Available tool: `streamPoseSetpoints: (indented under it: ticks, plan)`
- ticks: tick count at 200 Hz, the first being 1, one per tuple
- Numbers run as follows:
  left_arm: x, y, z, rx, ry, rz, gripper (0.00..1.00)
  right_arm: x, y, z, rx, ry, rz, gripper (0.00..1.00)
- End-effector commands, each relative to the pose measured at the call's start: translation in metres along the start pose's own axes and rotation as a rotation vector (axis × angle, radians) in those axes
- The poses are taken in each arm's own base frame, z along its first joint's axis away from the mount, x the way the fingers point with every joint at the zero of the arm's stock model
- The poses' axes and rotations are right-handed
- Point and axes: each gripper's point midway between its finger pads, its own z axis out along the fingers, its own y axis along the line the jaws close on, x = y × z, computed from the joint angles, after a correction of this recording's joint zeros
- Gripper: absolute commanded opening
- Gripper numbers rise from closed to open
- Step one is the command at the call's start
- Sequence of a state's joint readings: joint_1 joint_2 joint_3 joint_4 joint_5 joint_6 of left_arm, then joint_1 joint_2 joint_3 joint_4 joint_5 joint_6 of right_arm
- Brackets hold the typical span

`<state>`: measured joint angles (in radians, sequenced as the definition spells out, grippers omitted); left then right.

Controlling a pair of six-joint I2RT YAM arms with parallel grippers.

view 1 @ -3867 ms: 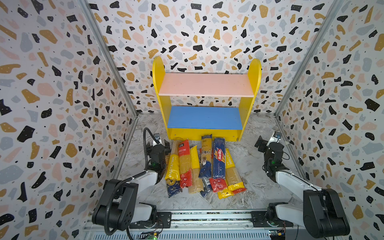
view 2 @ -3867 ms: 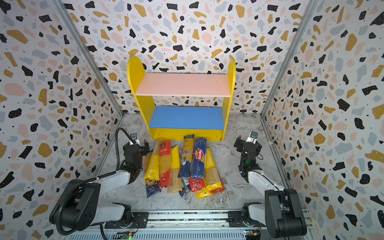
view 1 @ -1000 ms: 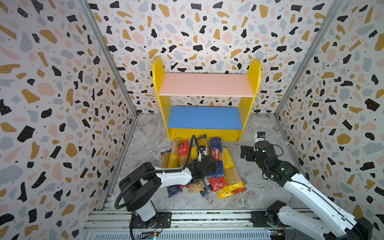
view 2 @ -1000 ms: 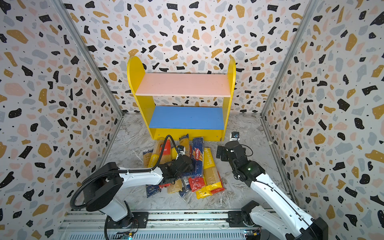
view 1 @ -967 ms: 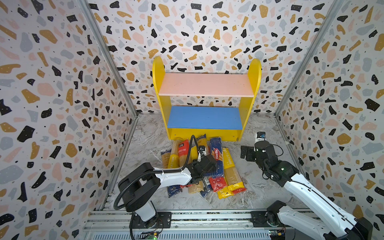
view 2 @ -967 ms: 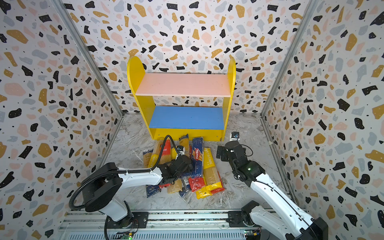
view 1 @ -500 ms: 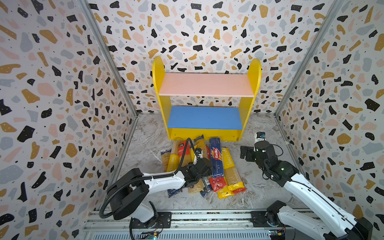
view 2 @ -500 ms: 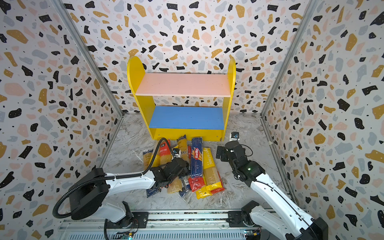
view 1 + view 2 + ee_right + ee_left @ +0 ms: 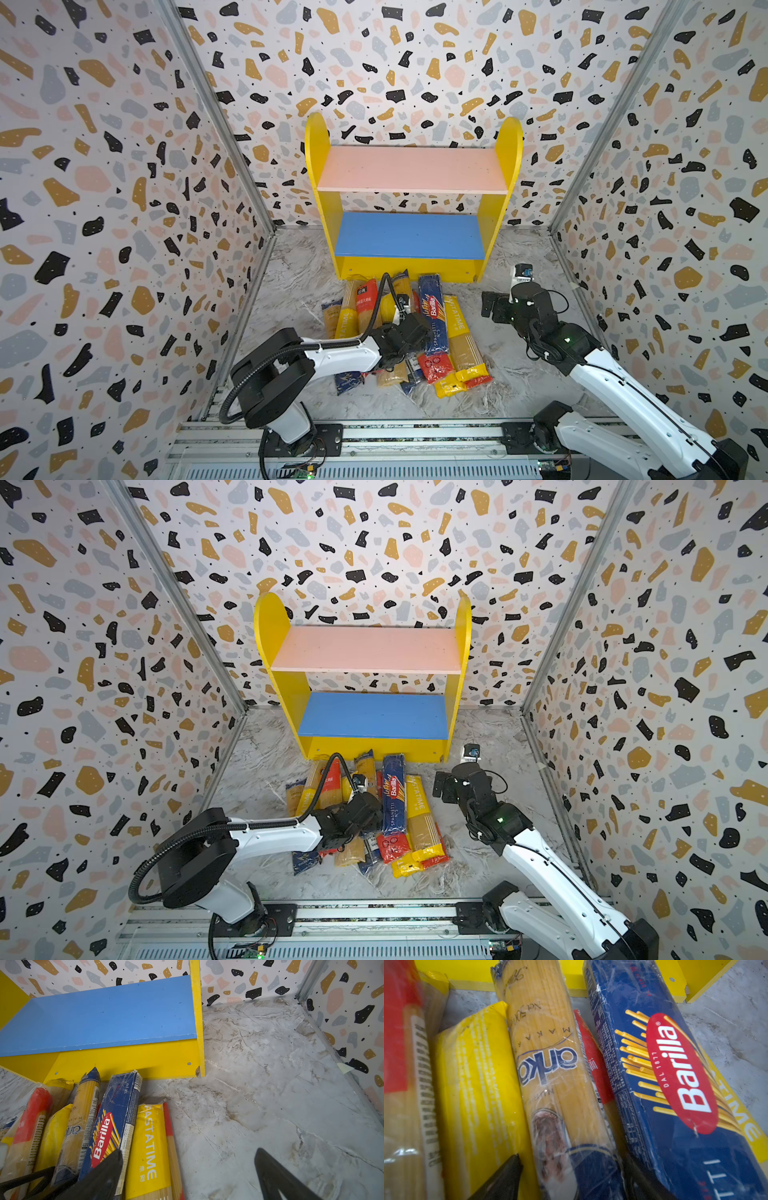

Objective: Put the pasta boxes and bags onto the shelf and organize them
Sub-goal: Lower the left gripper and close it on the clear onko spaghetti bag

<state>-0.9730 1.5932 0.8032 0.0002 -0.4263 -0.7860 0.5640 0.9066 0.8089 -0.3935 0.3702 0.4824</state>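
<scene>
Several pasta bags lie side by side in a pile [image 9: 399, 332] on the floor in front of the shelf [image 9: 411, 170], whose pink and blue boards are bare. The dark blue Barilla pack [image 9: 432, 316] [image 9: 675, 1084] lies right of the middle of the pile. My left gripper [image 9: 405, 330] [image 9: 571, 1167] is low over the pile and open. Its fingers straddle a clear bag with a dark blue end [image 9: 550, 1064], the left finger [image 9: 502, 1178] still a little off it. My right gripper [image 9: 492, 305] [image 9: 189, 1153] hangs open over bare floor, right of the pile.
Terrazzo-patterned walls close in the back and both sides. The marble-look floor [image 9: 270, 1084] stretches right of the pile to the wall. A metal rail [image 9: 374, 432] carrying both arm bases runs along the front edge.
My left gripper has moved right and down over the pile, and its arm has swung rightward. The right arm has moved too, its gripper now a little higher.
</scene>
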Motion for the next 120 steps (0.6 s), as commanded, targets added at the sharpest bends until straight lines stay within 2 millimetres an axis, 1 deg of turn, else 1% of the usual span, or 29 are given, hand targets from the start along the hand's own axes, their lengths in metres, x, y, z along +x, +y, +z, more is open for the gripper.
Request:
streamPoseSetpoints:
  ticks: [1,38,73,94,120]
  plan:
    - [0.017,-0.02,0.007,0.078,0.078,-0.003,0.76,-0.002,-0.004,-0.004,0.01,-0.013,0.01,0.99]
    - [0.017,-0.04,0.007,0.101,0.083,0.018,0.75,0.002,-0.002,0.001,0.009,0.0,0.003,0.99]
    - [0.019,-0.058,0.009,0.124,0.098,0.039,0.75,0.001,-0.004,0.0,0.015,-0.002,0.005,0.99]
    - [0.019,-0.062,0.008,0.132,0.097,0.041,0.75,0.002,-0.008,-0.003,0.021,-0.006,0.003,0.99]
    - [0.024,-0.057,0.012,0.108,0.11,0.038,0.76,0.001,-0.012,-0.005,0.024,-0.009,0.004,0.99]
